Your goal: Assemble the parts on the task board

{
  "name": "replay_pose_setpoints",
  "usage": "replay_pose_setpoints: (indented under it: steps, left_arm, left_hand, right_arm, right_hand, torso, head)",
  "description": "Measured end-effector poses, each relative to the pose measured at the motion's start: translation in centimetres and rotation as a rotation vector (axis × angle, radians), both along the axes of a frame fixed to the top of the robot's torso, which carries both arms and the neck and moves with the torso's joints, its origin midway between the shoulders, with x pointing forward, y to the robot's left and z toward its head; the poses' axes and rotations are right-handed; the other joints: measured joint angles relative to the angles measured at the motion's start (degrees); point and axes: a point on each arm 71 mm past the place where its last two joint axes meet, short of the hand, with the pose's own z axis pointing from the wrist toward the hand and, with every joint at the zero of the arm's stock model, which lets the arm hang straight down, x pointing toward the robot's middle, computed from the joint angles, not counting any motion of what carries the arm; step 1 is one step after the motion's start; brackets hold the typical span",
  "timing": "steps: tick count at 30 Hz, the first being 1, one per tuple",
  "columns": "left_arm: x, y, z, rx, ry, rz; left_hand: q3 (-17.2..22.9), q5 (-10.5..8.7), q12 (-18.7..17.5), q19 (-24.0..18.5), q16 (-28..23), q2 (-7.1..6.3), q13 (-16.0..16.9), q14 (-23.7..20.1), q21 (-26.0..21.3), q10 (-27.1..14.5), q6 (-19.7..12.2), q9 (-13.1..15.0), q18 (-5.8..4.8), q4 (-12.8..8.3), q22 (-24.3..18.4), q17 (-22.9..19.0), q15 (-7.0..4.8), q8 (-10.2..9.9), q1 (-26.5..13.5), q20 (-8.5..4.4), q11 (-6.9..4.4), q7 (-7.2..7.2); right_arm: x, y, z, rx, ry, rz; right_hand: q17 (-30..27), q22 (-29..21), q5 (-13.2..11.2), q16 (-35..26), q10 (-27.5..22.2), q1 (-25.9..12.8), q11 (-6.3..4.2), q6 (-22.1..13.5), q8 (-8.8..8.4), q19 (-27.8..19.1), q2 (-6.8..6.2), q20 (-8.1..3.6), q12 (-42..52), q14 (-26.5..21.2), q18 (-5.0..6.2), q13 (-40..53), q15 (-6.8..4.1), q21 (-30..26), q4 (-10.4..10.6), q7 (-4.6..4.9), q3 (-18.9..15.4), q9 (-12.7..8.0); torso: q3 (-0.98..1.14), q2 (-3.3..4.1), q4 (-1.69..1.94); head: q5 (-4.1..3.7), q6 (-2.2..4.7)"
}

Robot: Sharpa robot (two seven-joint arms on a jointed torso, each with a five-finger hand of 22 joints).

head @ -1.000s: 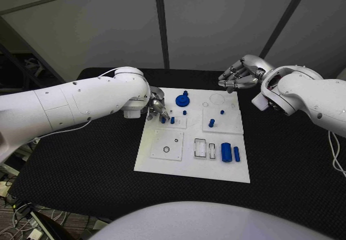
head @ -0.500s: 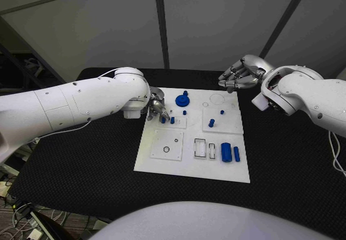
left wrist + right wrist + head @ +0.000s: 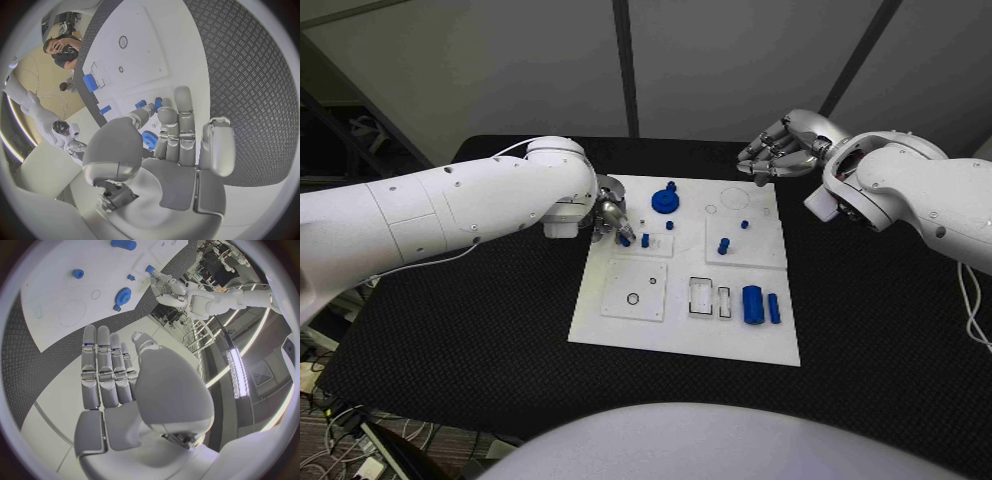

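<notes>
- We see the white rectangular task board [image 3: 678, 335] lying flat in the middle of the black textured bench [image 3: 473, 330], with wide bare bench surface on its left, right and near sides.
- Our left hand [image 3: 612, 214] sits at the board's far-left edge, fingers pointing down beside two small blue pegs [image 3: 636, 240] that stand in a raised square plate there.
- In the left wrist view the left hand [image 3: 181, 145] has its fingers [image 3: 184, 120] stretched nearly straight with the thumb curved alongside; the pegs [image 3: 149, 104] lie just past the fingertips, and we cannot tell whether anything is pinched.
- Our right hand [image 3: 783, 150] hovers off the board's far-right corner, over the bench's far edge, well apart from the parts.
- The right wrist view shows the right hand [image 3: 115, 385] with fingers extended side by side and nothing in it.
- A round blue gear-like disc [image 3: 666, 202] with a small knob beside it stands near the board's far edge, close to the left hand.
- Two faint circular outlines [image 3: 734, 198] mark the bare far-right area of the board.
- A short blue peg [image 3: 724, 245] and a smaller blue stub [image 3: 746, 224] stand on the right-hand square plate.
- Near the board's near-right part, a thick blue cylinder [image 3: 753, 304] and a thinner blue rod [image 3: 773, 308] lie side by side, next to two rectangular slots [image 3: 710, 298].
- A small black ring [image 3: 635, 298] lies on the near-left square plate.
</notes>
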Motion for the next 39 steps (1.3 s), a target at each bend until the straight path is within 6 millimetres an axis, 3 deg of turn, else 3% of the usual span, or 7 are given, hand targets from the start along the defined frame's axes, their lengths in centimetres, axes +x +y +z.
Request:
replay_pose_setpoints:
  steps: [39]
  left_arm:
    - [-0.01, 0.05, 0.01, 0.008, -0.003, -0.004]
  left_hand:
    - [-1.1, 0.0, 1.2, 0.0, 0.2, -0.08, 1.4, 0.2, 1.3, 0.8, 1.4, 0.5, -0.01, 0.2, 0.0, 0.1, -0.19, 0.0, -0.5, -0.42, -0.41, -0.62]
  right_arm:
    - [-0.02, -0.03, 0.01, 0.0, 0.0, 0.0]
  right_hand:
    - [0.0, 0.0, 0.0, 0.0, 0.0, 0.0, 0.0, 0.0, 0.0, 0.0, 0.0, 0.0, 0.0, 0.0, 0.0, 0.0, 0.0, 0.0, 0.0, 0.0, 0.0, 0.0]
  torso:
    - [0.04, -0.03, -0.02]
  head:
    - [0.07, 0.0]
